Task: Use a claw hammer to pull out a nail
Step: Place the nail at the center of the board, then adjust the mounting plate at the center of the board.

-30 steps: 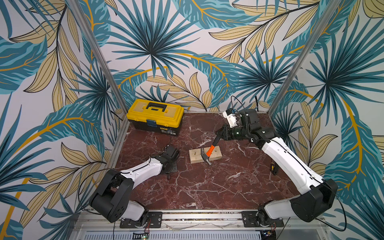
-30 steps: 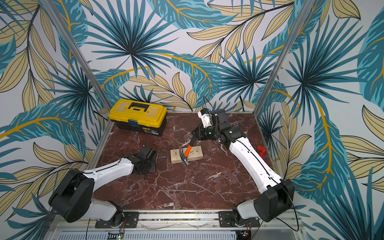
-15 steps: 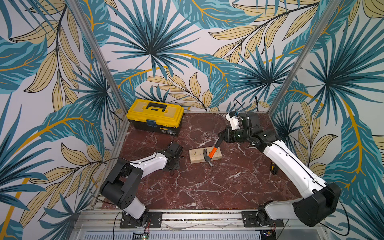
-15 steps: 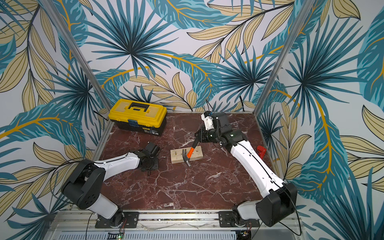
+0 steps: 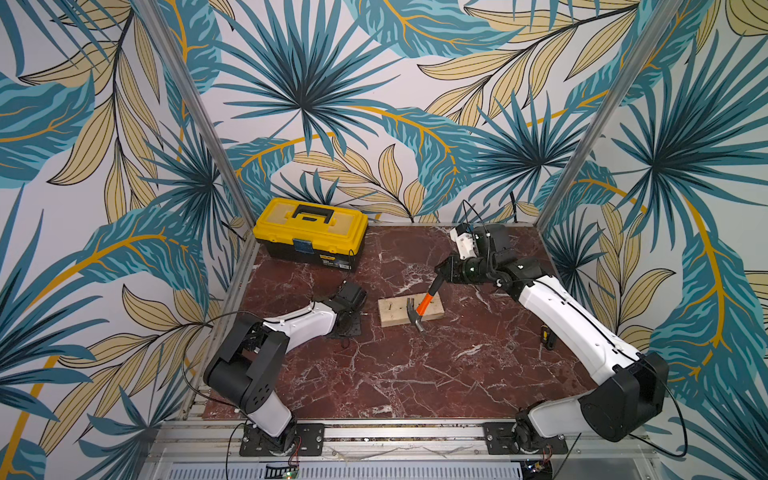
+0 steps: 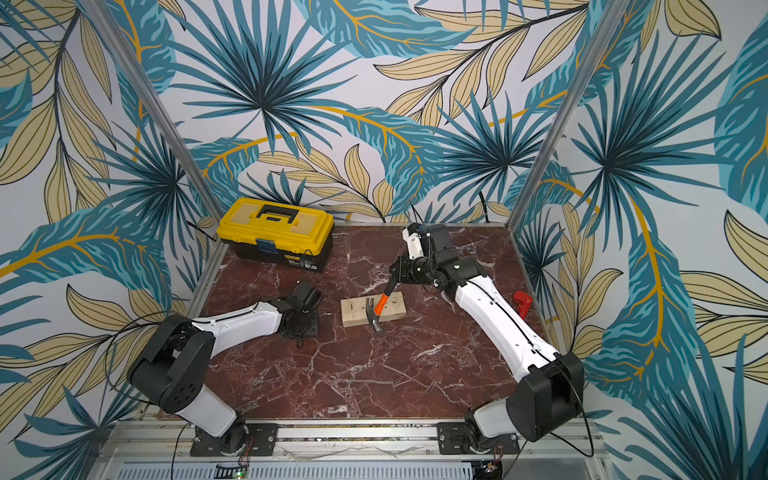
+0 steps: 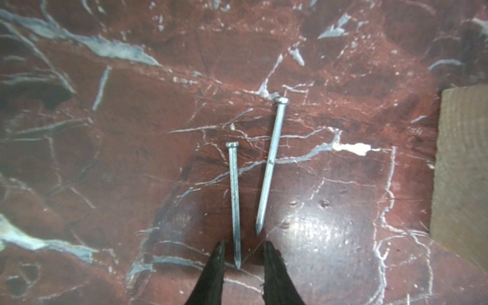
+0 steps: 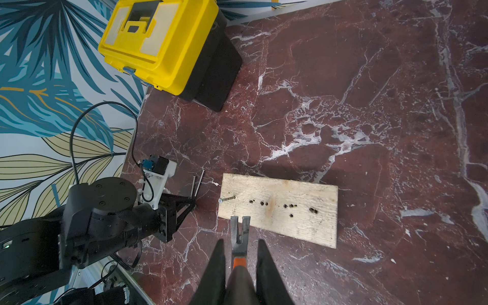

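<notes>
A yellow toolbox (image 5: 309,232) with a black handle stands shut at the far left corner of the red-brown marble tabletop (image 5: 374,374). In front of it the left arm reaches in from the near left corner, with the left claw (image 7: 243,244) pointed down at the surface, a little left of centre. Its fingers stand narrowly apart and grip nothing. The point of the shorter loose nail (image 7: 233,200) lies flat on the tabletop between them, with a gap on each side. The longer loose nail (image 7: 270,163) lies just beside the first, heads away from the claw, both near the left end of the wooden board (image 8: 290,211).

The board lies flat about mid-tabletop, pocked with a row of dark holes. One nail (image 8: 226,199) sticks out of it at the left end, leaning. The claw hammer (image 5: 419,309) slants down over the board's near edge, silver head lowest. In the right wrist view its forked end sits at that edge, near the leaning nail but apart from it. Whether the head touches the wood I cannot tell.

The right claw (image 8: 240,241) is closed on the hammer's black lower shaft, reaching in from the near right corner. A red-headed tool (image 6: 523,302) lies by the right edge, partly hidden behind the right arm.
</notes>
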Robot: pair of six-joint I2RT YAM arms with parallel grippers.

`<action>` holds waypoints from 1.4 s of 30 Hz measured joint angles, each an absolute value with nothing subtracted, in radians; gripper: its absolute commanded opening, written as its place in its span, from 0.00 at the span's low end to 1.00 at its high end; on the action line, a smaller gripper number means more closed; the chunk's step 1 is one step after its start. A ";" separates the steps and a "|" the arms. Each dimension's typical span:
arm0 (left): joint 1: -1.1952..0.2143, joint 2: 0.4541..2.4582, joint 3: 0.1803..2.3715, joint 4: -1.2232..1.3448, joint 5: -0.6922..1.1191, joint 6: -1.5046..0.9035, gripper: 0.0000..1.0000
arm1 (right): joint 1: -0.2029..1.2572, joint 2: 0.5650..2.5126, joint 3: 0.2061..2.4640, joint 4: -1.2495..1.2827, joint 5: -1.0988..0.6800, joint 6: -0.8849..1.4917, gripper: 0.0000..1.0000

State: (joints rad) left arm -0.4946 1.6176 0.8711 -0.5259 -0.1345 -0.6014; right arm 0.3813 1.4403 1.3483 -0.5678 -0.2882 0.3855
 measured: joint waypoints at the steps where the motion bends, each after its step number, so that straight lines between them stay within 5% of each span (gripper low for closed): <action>1: -0.493 1.615 0.871 -0.532 -0.134 -0.598 0.30 | 0.381 1.442 1.348 -0.565 -0.287 0.386 0.00; 21: -0.490 1.326 0.905 -0.567 -0.107 -0.480 0.38 | 0.381 1.453 1.362 -0.512 -0.264 0.412 0.00; 42: -0.517 1.266 0.882 -0.466 0.074 -0.417 0.39 | 0.381 1.363 1.268 -0.472 -0.219 0.448 0.00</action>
